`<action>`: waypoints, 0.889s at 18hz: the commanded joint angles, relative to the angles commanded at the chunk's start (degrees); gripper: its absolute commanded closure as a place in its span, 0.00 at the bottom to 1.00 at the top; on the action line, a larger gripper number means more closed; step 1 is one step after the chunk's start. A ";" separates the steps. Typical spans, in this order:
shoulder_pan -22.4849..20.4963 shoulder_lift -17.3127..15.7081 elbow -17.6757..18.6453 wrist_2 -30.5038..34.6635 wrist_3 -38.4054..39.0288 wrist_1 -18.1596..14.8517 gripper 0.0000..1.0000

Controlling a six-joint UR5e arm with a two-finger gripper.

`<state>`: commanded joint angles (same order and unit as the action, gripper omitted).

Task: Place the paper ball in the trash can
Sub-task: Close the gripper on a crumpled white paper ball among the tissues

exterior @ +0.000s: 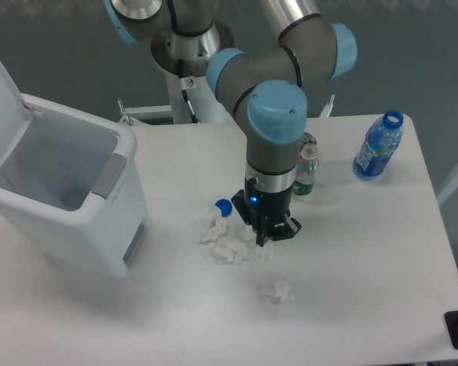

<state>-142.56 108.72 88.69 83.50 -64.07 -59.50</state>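
Several white crumpled paper balls lie on the white table: one next to the blue bottle cap, one just left of the gripper, one alone nearer the front. My gripper points straight down over the cluster, its fingertips well above the table. Its black body hides most of the fingers; it is set to closed, but I cannot tell whether it holds a wad. The trash can, a large white bin with its lid raised, stands open at the left.
A blue-labelled water bottle with a blue cap stands at the back right. A small bottle with a green label stands right behind the gripper. The table's right edge is near the bottle.
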 joint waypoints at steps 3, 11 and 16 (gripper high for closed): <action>-0.09 0.00 0.00 -0.53 0.53 0.00 1.00; 0.52 -0.09 -1.94 -0.70 7.46 0.09 1.00; 1.23 -5.70 -2.03 -6.22 21.24 -0.09 1.00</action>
<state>-141.33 103.02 86.66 77.28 -42.83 -59.59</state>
